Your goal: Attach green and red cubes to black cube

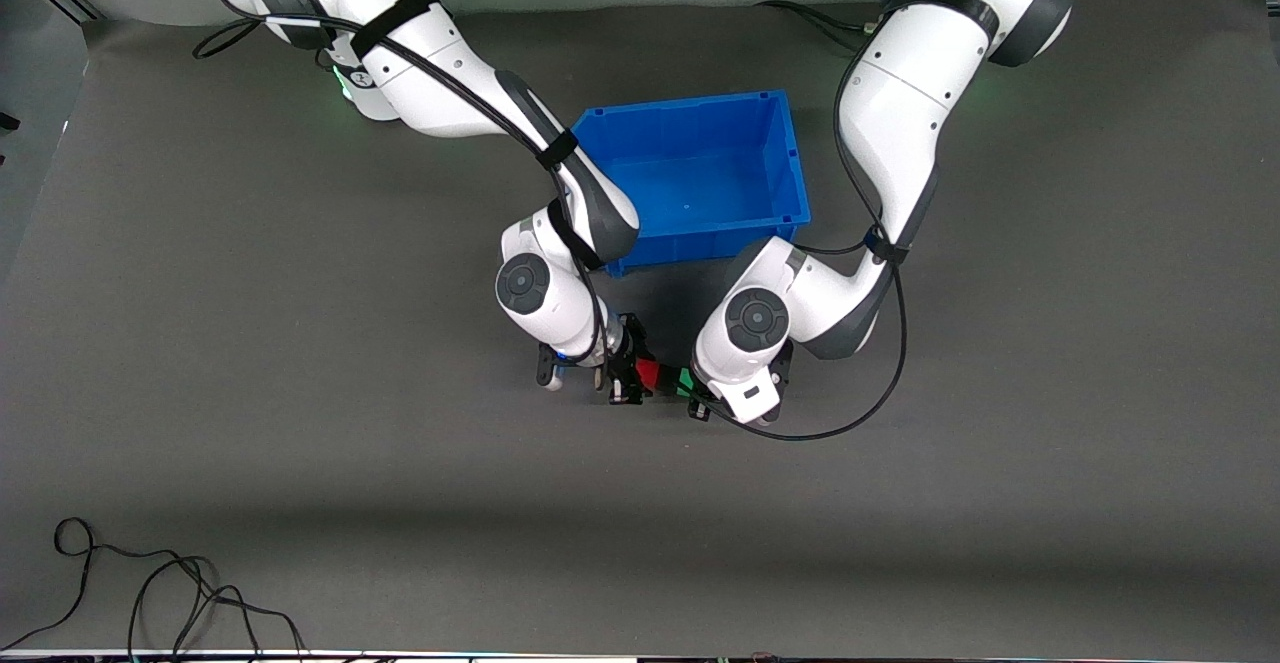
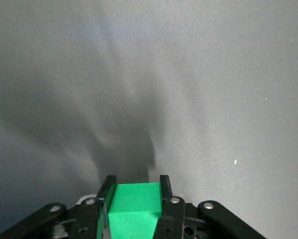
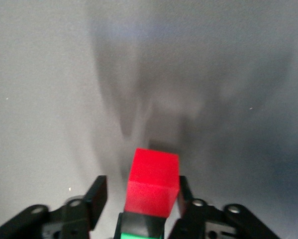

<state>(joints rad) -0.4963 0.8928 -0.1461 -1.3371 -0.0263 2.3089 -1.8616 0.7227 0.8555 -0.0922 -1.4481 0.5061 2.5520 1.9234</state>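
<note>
Left claw clamped on bright green cube, red cube side by side with black cube, right claw fingers parted around them, above grey surface.

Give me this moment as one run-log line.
left gripper: shut on green cube | right gripper: open around red cube | cubes: joined in a row, above table | blue bin: unused
</note>
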